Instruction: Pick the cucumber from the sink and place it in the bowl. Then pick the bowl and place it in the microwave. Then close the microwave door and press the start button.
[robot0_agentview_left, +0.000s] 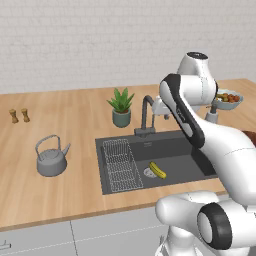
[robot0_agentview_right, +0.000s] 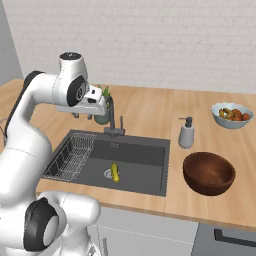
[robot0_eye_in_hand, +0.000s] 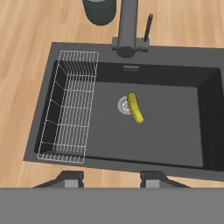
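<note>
A grey kettle (robot0_agentview_left: 51, 159) stood on the wooden counter (robot0_agentview_left: 60, 130), left of the sink (robot0_agentview_left: 195, 165). Inside the dark basin, a wire rack (robot0_eye_in_hand: 70, 109) sat against the left wall, holding nothing. The yellow cucumber (robot0_eye_in_hand: 135, 107) lay on the sink floor, touching the round drain (robot0_eye_in_hand: 124, 105). The gripper (robot0_eye_in_hand: 111, 178) hung above the basin's near edge, its fingers spread apart around nothing. Further right, a soap dispenser (robot0_agentview_right: 187, 133) stood beside the sink, the brown bowl (robot0_agentview_right: 209, 173) sat hollow, and a pale bowl (robot0_agentview_right: 232, 115) held mixed food.
</note>
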